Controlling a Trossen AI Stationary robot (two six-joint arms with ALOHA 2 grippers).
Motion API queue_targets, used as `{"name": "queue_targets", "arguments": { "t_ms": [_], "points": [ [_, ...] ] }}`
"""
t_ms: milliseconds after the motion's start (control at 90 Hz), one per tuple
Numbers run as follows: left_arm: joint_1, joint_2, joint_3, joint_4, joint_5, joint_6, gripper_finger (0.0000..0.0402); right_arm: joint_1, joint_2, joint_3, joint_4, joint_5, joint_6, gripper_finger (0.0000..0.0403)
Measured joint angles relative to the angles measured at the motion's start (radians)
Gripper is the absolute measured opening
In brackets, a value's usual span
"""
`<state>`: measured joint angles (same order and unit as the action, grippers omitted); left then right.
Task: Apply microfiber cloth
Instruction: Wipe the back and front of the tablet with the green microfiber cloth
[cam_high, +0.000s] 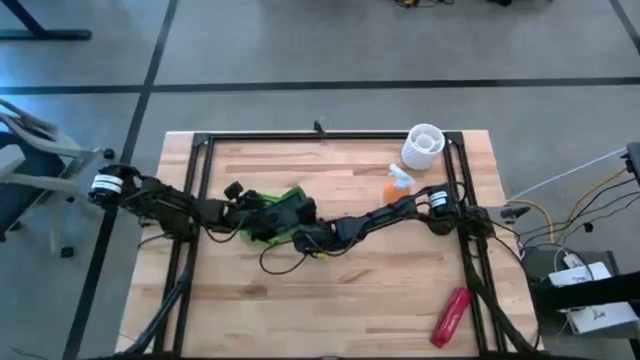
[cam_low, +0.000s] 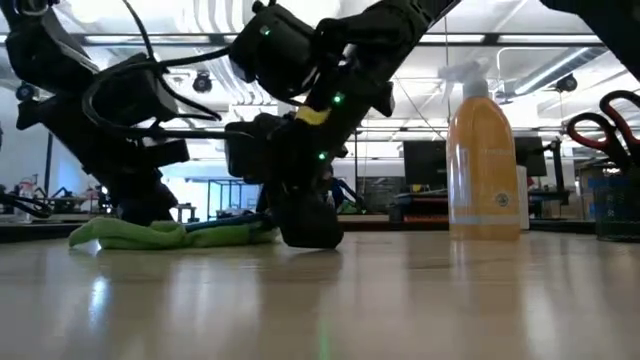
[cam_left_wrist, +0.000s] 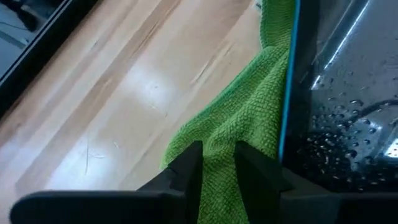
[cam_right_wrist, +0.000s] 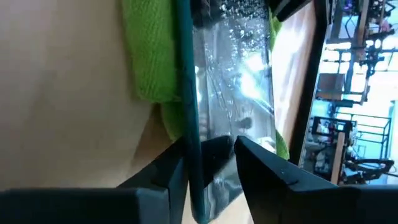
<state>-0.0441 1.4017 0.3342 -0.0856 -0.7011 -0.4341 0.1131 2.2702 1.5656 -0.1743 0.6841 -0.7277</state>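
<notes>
The microfiber cloth lies bunched near bench centre under a droplet-speckled dark device, so wiping looks unfinished. The left end effector is open over the cloth; the right end effector clamps the device's edge. The spray bottle and white roll stand at two o'clock; open room lies toward six o'clock.

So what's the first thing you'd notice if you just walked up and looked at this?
The bright green microfiber cloth near the middle of the wooden table, with both dark arms meeting over it. The left gripper is open over the cloth, while the right gripper grips the edge of a dark flat device speckled with droplets. An orange spray bottle stands toward the far right.
</notes>
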Motion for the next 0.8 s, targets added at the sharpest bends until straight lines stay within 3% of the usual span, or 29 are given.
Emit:
{"name": "queue_targets", "arguments": {
  "t_ms": [211, 467, 611, 800],
  "points": [
    [-0.001, -0.014, 0.051, -0.063, 0.032, 0.080, 0.0066, 0.000, 0.015, 0.002, 0.034, 0.004, -0.080, 0.0063],
    [-0.021, -0.159, 0.193, -0.294, 0.091, 0.208, 0.0061, 0.017, 0.021, 0.003, 0.062, 0.087, -0.102, 0.0037],
    [-0.037, -0.286, 0.234, -0.385, 0.077, 0.220, 0.0060, 0.026, -0.016, 0.000, 0.055, 0.106, -0.038, 0.0024],
    [-0.121, -0.486, 0.232, -0.369, -0.008, 0.257, 0.0059, 0.042, -0.121, 0.009, -0.023, 0.093, 0.136, 0.0021]
  ]
}}
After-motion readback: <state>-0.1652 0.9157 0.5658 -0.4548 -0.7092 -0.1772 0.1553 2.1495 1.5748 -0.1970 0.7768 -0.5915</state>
